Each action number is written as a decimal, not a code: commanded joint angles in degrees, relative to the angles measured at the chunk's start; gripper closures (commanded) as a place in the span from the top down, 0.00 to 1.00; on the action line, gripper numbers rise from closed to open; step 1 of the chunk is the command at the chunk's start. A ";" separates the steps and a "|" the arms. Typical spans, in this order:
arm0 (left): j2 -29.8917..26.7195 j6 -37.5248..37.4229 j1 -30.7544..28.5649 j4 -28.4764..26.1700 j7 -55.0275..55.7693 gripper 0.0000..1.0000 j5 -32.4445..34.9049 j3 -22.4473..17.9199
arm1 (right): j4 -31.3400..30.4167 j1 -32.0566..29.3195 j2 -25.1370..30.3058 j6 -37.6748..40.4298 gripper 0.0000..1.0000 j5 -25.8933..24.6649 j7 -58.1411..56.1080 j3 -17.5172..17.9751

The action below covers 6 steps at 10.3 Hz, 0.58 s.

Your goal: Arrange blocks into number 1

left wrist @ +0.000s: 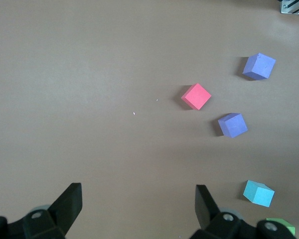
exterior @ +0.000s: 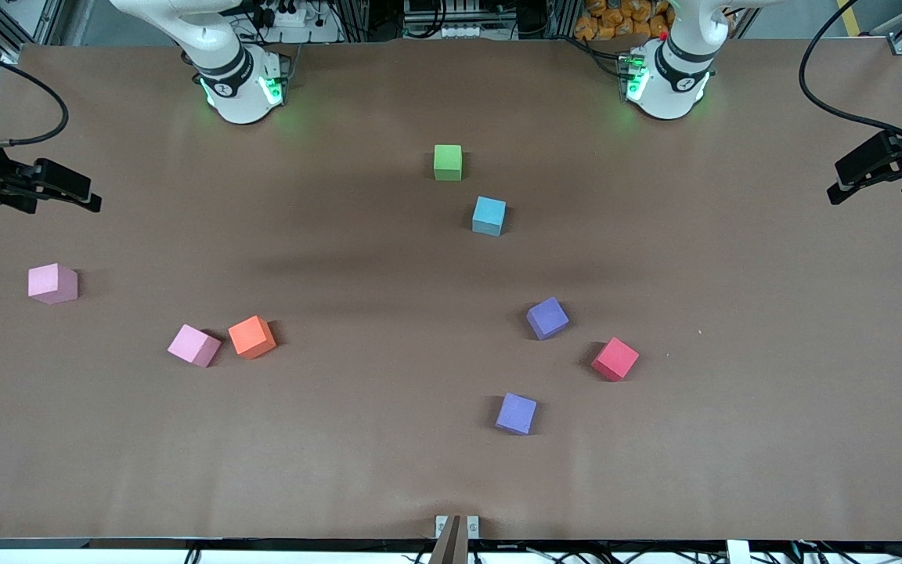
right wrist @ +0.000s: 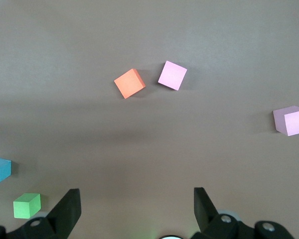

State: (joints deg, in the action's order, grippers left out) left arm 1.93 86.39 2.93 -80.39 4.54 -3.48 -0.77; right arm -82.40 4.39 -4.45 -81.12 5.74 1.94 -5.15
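- Nothing lined up yet: green block [exterior: 447, 162] and light blue block [exterior: 489, 215] sit mid-table toward the bases' edge.
- Left gripper [left wrist: 138, 200] and right gripper [right wrist: 137, 201] hang spread wide, empty.
- Red block [exterior: 615, 359] lies toward the left arm's end, so that arm's closer.

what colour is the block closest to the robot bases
Green: the green block lies nearest the bases, clearest in the front view.
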 commanded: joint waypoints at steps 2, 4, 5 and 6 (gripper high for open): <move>0.00 -0.61 0.41 0.23 0.46 1.00 -0.30 -0.19 | 1.55 -0.52 -0.74 0.09 1.00 0.41 0.78 -0.47; 0.09 -0.52 0.41 0.23 2.56 1.00 -1.00 -0.11 | 1.54 -0.52 -0.74 0.09 1.00 0.41 0.78 -0.47; 0.35 -0.52 0.41 0.23 3.27 1.00 -0.92 -0.11 | 1.46 -0.52 -0.82 0.09 1.00 0.41 0.78 -0.47; 1.05 -0.52 0.41 0.32 3.36 1.00 -1.01 -0.11 | 1.46 -0.52 -0.83 0.09 1.00 0.50 0.78 -0.47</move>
State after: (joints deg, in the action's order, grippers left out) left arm 2.24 86.38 3.11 -80.45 6.77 -3.48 -0.71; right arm -82.27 4.13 -4.60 -81.43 5.73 1.95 -5.74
